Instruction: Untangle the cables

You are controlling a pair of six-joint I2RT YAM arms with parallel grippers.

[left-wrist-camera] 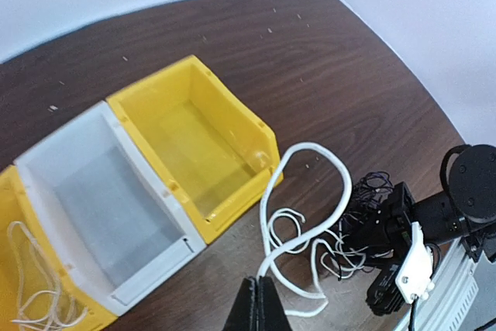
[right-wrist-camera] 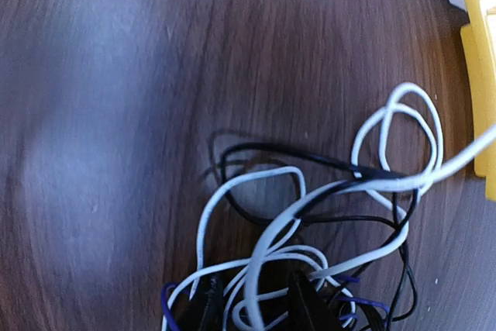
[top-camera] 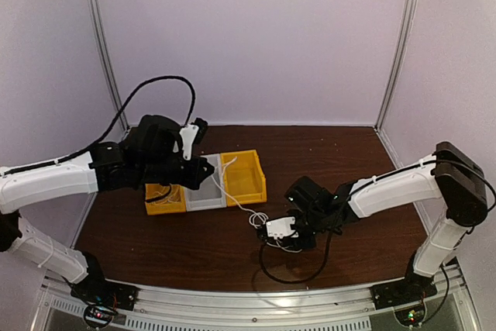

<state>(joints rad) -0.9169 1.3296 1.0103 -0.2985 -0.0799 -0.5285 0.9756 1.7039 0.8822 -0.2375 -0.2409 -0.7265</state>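
End effector on right (right-wrist-camera: 252, 304) low among cables (right-wrist-camera: 280, 232), jaws apparently apart.

A heap of thin cables (right-wrist-camera: 310, 257) is lying tangled in loose loops on the brown table (right-wrist-camera: 116, 114), a black cord (right-wrist-camera: 263, 146) and a dark blue cord (right-wrist-camera: 360, 302) crossing white ones. A thicker white cable (left-wrist-camera: 310, 146) is rising from it to the closed left gripper (left-wrist-camera: 256, 304). Another thin white cord (left-wrist-camera: 35, 292) is sitting coiled in a yellow bin (left-wrist-camera: 9, 199).

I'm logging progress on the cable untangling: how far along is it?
Done: one thin white cable lies in the left yellow bin. In hand: the left gripper, shut, seems to hold a thick white cable from the tangle, right gripper open over it. Left: white, black and blue cords there.
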